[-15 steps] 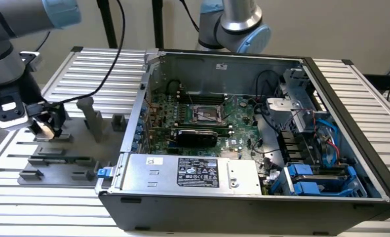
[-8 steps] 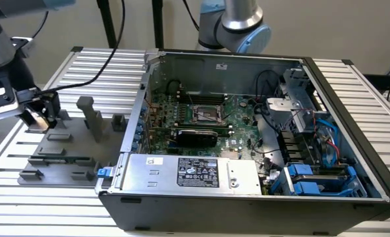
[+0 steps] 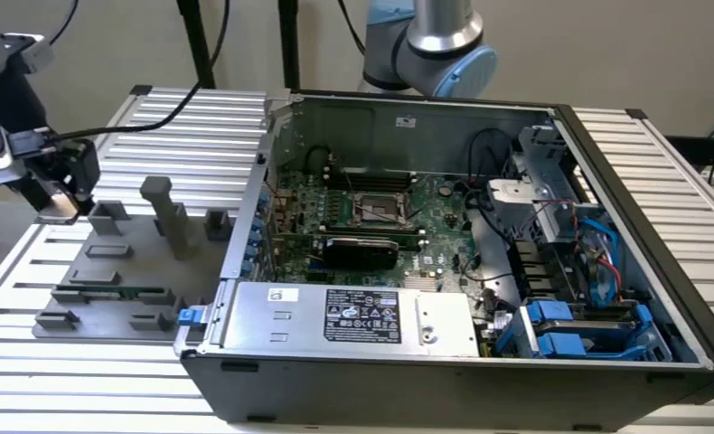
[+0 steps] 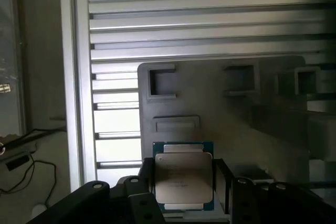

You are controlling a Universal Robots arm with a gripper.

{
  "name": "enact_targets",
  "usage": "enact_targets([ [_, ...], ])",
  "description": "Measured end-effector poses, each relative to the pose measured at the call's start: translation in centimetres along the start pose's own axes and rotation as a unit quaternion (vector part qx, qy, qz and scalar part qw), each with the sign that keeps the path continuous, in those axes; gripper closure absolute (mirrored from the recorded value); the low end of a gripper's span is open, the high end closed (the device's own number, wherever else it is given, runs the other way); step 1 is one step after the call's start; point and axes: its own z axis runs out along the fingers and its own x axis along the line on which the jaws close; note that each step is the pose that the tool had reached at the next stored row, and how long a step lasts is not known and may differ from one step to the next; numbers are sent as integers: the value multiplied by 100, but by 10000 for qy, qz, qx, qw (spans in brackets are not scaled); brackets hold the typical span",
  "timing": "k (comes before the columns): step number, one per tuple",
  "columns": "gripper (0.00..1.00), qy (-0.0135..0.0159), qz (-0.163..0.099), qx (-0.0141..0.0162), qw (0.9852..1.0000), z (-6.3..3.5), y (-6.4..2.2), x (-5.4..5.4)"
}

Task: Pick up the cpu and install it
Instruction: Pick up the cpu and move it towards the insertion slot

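The tool grips the cpu above a grey tray.

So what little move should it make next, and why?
Probably rise straight up, as far as I can judge. The pincer grips the chip by its edges, low over the gray tray, while the open socket sits inside the computer case, whose wall stands between them.
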Motion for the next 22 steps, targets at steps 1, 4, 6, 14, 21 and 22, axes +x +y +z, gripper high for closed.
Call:
enact_targets([
  [1,45,0,-2,0,10000,-43,2,-7],
  [4,45,1,-13,0,10000,-184,10,-38],
  [6,45,2,-25,0,10000,-273,16,-74],
  [14,45,13,-61,-22,10000,-634,46,-354],
  [21,45,42,-67,-46,10000,-944,77,-673],
  [22,45,46,-66,-51,10000,-983,82,-718],
])
